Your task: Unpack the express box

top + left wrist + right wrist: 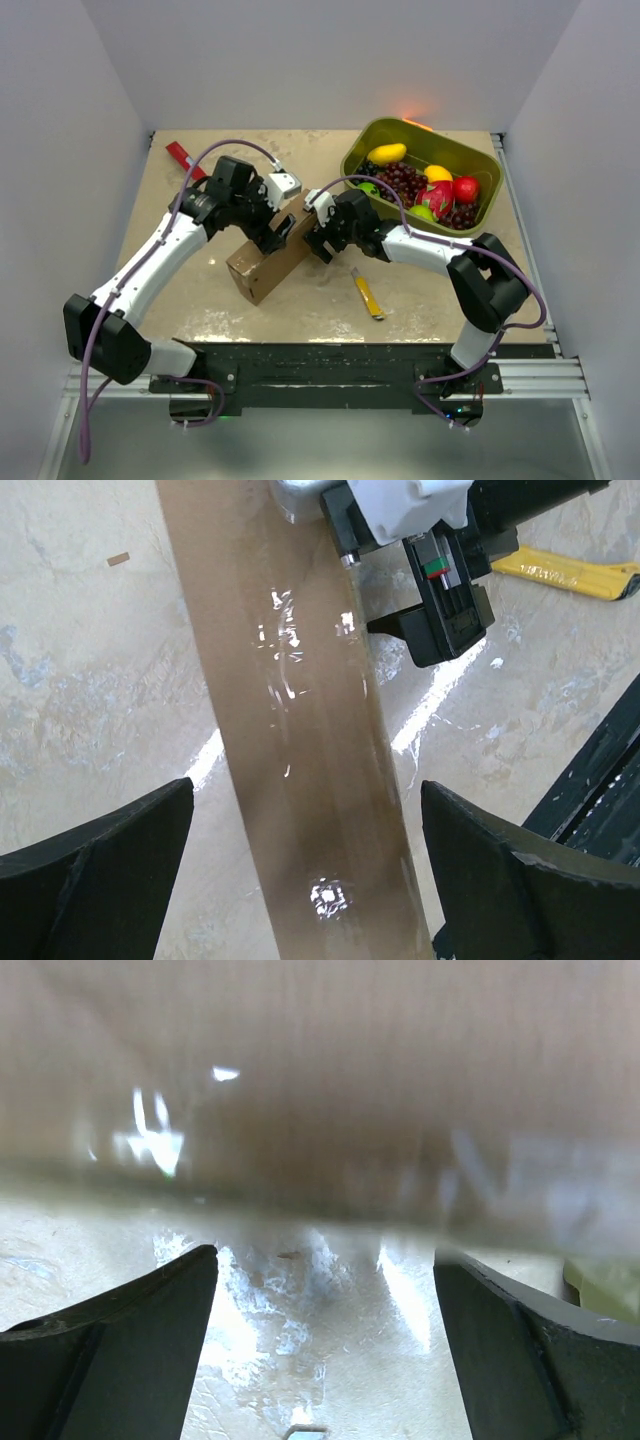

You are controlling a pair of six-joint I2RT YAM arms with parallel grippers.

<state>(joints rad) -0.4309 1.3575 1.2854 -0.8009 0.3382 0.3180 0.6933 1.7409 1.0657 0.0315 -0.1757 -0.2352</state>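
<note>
Left hand (283,232) spread wide over the shut box (262,268) in the middle of the surface (433,305), right hand (318,240) gaping just beside it, neither gripping anything (opening not yet begun, I'd say), so next I need a steadying hold and a lid edge to pry.

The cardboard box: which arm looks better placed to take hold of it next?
Probably the left. The left gripper is open with the express box between its fingers, so closing could grip it. The right gripper is open, but the box lies ahead of its fingers, not between them.
</note>
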